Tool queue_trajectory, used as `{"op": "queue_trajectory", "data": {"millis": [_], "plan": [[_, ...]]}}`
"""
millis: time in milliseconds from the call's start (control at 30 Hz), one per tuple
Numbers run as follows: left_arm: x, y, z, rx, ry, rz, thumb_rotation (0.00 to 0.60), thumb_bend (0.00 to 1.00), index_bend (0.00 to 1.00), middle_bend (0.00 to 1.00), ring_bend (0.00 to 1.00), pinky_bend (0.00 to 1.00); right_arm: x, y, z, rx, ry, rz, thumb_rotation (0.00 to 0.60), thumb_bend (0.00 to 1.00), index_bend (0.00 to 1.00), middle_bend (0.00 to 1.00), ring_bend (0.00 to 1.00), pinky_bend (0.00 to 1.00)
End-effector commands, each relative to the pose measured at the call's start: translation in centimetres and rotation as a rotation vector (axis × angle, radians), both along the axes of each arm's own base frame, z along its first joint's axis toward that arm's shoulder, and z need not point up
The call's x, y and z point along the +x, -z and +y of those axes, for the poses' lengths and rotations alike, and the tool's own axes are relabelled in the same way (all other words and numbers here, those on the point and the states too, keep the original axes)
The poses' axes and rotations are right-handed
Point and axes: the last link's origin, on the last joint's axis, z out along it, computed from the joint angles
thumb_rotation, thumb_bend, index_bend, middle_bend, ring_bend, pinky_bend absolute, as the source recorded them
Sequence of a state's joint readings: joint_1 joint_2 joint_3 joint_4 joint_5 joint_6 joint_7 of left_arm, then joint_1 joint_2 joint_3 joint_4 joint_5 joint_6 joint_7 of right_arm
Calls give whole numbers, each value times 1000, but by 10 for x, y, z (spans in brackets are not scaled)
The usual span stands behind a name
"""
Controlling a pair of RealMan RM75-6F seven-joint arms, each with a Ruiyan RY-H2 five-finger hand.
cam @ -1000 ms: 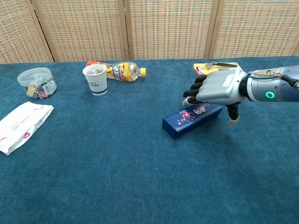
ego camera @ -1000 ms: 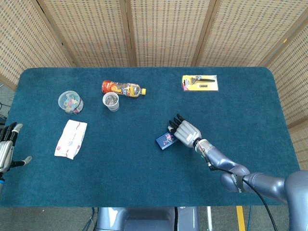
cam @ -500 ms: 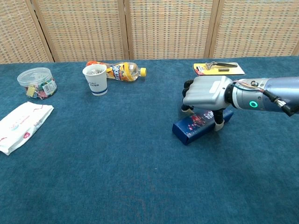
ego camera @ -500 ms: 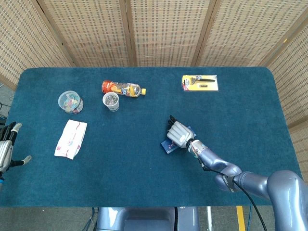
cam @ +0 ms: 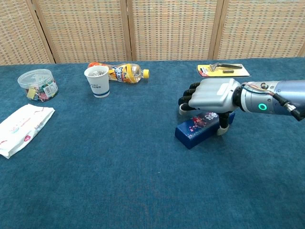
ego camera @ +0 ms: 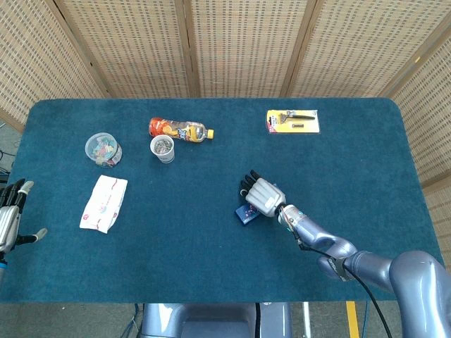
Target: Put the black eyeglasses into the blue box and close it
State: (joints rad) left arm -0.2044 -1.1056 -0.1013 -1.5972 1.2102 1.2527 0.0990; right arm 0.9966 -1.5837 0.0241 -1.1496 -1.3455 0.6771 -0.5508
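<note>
The right hand [cam: 209,94] lies palm-down over the blue box [cam: 199,128], its thumb [cam: 222,125] down against the near side of the box and its fingers [cam: 187,98] reaching past the far edge. Whether it actually grips the box or only rests on it cannot be told from either view. The lid looks shut and no black eyeglasses show anywhere on the table, so the step in hand is judged to be letting go of the box. To do it well, the hand should come away cleanly rather than push at one end, since the box is long and narrow and could pivot or slide on the blue cloth table [cam: 119,181]. Thumb and fingers should clear the sides so that it stays square.

The box is a slim dark-blue carton with a pink and white floral print on its top, lying flat and angled near the middle of the table, right of centre. It looks light and rigid.

The left hand [ego camera: 8,215] hangs at the near left edge, fingers apart, holding nothing.

Farther back stand a paper cup [cam: 96,80] and a lying bottle [cam: 125,73].
</note>
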Motion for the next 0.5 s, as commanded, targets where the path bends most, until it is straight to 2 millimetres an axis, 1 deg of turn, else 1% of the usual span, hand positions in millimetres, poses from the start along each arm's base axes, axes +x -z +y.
{"op": "queue_trajectory", "data": {"millis": [33,167,300,433,500], "plan": [[1,0,-1,1,5,-2,600,0,0,0,0,0,11,-20,7,-25,6,-32,600,0,0,0,0,0],[2,-2,-3,4,14,-6,600,0,0,0,0,0,19,-42,14,-60,11,-55,600,0,0,0,0,0],[3,-4,-5,8,25,-9,600,0,0,0,0,0,22,-75,25,-131,25,-94,600,0,0,0,0,0],[4,-6,-7,18,37,-11,600,0,0,0,0,0,12,-112,37,-231,51,-173,600,0,0,0,0,0],[4,-8,-7,24,43,-15,600,0,0,0,0,0,-3,-135,44,-302,77,-241,600,1,0,0,0,0]]}}
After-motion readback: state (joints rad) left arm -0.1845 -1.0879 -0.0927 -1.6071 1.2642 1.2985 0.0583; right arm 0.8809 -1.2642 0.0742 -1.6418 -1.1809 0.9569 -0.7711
